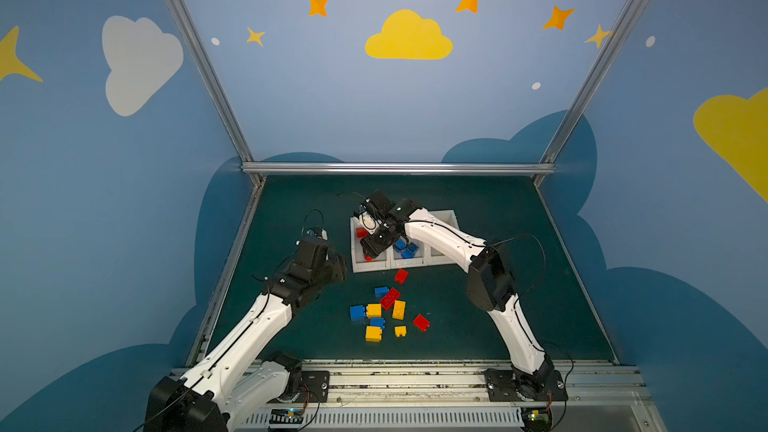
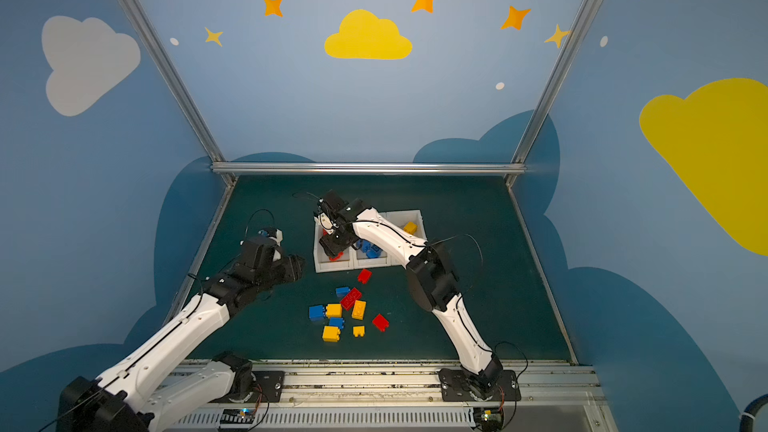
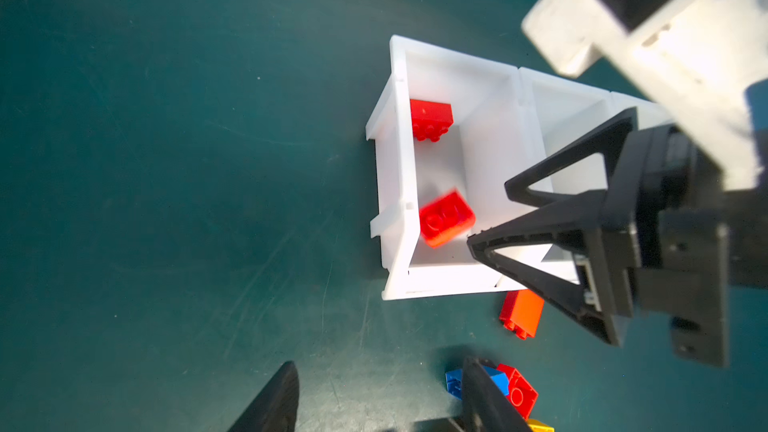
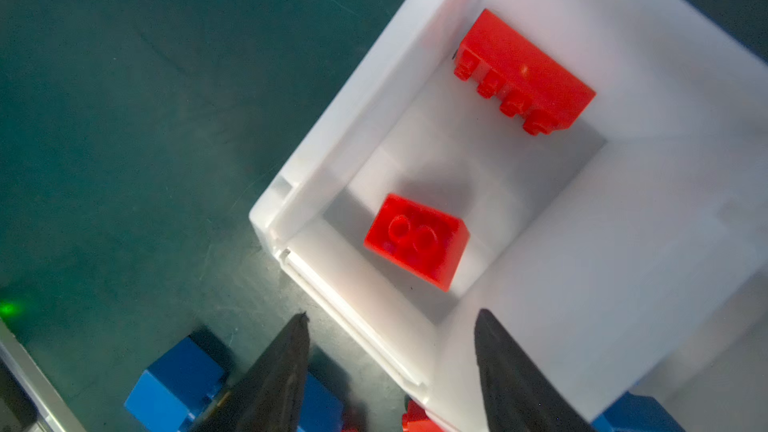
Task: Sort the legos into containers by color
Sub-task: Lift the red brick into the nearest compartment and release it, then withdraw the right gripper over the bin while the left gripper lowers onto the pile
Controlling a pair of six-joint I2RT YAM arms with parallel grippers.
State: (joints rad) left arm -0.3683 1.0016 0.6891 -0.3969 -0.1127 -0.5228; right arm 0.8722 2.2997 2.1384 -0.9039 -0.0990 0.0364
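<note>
Three white containers stand in a row at the back. In the left container (image 4: 374, 118) lie a two-stud red lego (image 4: 415, 241) and a longer red lego (image 4: 523, 72). My right gripper (image 4: 392, 313) hangs open over this container's near corner with nothing between its fingers; in a top view the right gripper (image 1: 369, 251) is above the same bin. The middle container (image 1: 409, 263) holds blue legos (image 1: 407, 249), and the right container (image 2: 415, 214) a yellow lego (image 2: 410, 227). My left gripper (image 3: 380, 363) is open and empty above the mat, left of the containers (image 1: 337, 267).
Loose legos lie on the green mat in front of the containers: a red one (image 1: 401, 275) nearest the bins, then a cluster of blue (image 1: 357, 312), yellow (image 1: 373, 333) and red (image 1: 421, 322) ones. A metal rail (image 1: 395, 376) runs along the front edge.
</note>
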